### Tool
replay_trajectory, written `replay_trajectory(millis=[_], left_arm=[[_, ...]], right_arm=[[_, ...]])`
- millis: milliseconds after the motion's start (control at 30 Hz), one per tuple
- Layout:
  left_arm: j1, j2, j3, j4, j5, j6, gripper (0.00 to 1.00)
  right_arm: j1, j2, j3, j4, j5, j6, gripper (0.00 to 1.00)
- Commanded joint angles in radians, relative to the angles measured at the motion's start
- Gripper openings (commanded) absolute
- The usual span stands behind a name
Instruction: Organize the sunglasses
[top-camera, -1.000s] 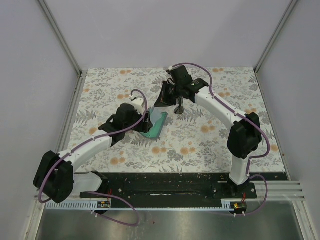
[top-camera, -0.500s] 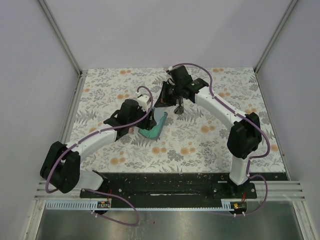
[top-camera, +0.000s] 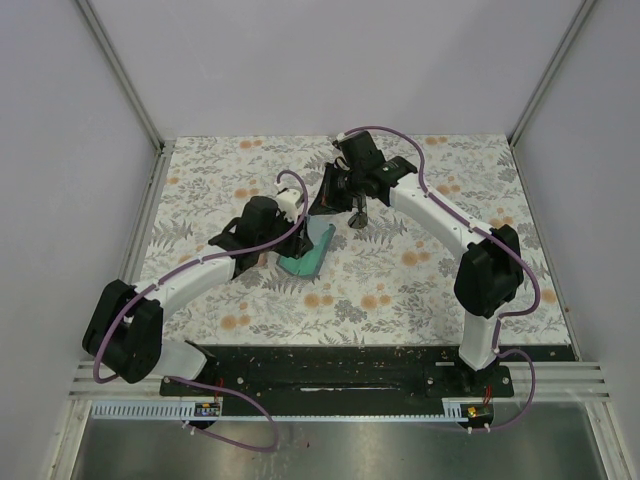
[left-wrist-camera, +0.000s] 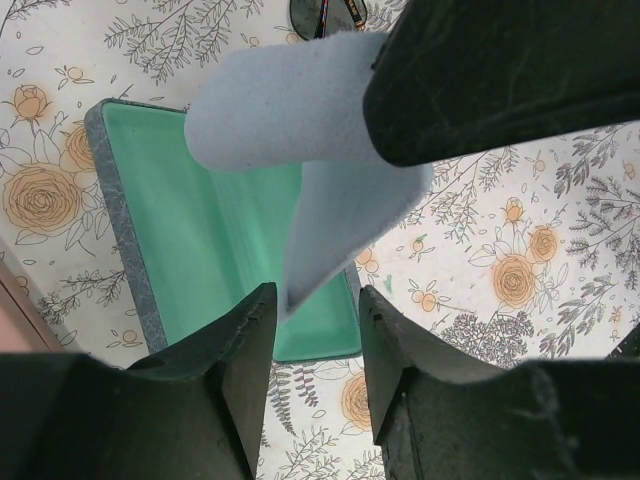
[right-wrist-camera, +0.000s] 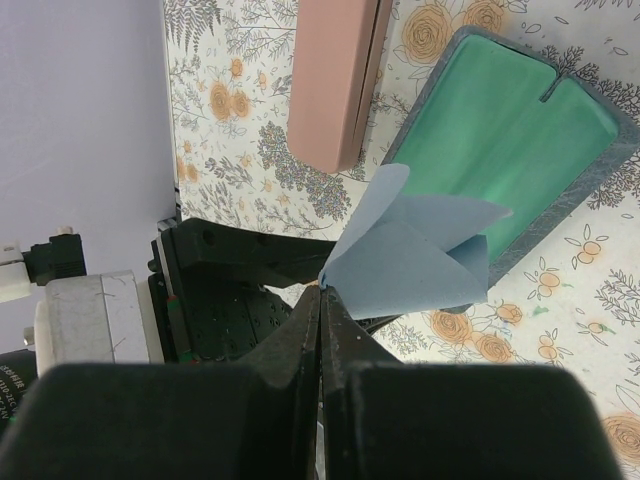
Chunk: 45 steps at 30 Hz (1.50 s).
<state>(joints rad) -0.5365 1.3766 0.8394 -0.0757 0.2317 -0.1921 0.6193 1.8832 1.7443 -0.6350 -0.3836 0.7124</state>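
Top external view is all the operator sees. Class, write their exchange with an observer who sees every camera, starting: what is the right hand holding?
Observer: The right hand pinches a corner of a light blue cloth.
Operator: Is the case below it open?
Observer: Yes, the grey-blue case lies open, green lining up.
Operator: And the left hand?
Observer: Open; in its wrist view the cloth's lower edge hangs between its fingers.

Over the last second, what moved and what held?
The left arm reached forward: the left hand slid away from the bases toward the right hand, mostly in the first half second. Its fingers are now open beside the hanging light blue cloth. No grasp or release shows. The right arm, shut on the cloth, and the open green-lined case stayed put.
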Motion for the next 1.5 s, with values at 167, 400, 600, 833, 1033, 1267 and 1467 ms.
replay_trajectory(millis=[167,400,600,833,1033,1267,1467], left_arm=[[0.007,0.004,0.017,0.030,0.020,0.005,0.30],[0.006,0.010,0.006,0.021,0.003,0.006,0.33],[0.006,0.012,-0.010,0.025,-0.008,0.006,0.31],[0.006,0.006,-0.025,0.024,-0.022,0.010,0.25],[0.006,0.019,-0.026,0.027,-0.026,0.010,0.18],[0.007,0.041,-0.023,0.031,-0.028,0.006,0.23],[0.007,0.035,-0.022,0.017,-0.040,0.006,0.00]], right_arm=[[0.008,-0.018,0.037,-0.008,-0.001,-0.008,0.00],[0.010,-0.018,0.037,-0.009,0.002,-0.011,0.00],[0.008,-0.016,0.040,-0.009,0.003,-0.005,0.00],[0.010,-0.012,0.044,-0.019,0.015,-0.014,0.00],[0.010,-0.010,0.047,-0.020,0.012,-0.011,0.00],[0.010,-0.012,0.052,-0.019,0.011,-0.008,0.00],[0.008,-0.010,0.052,-0.019,0.017,-0.010,0.00]])
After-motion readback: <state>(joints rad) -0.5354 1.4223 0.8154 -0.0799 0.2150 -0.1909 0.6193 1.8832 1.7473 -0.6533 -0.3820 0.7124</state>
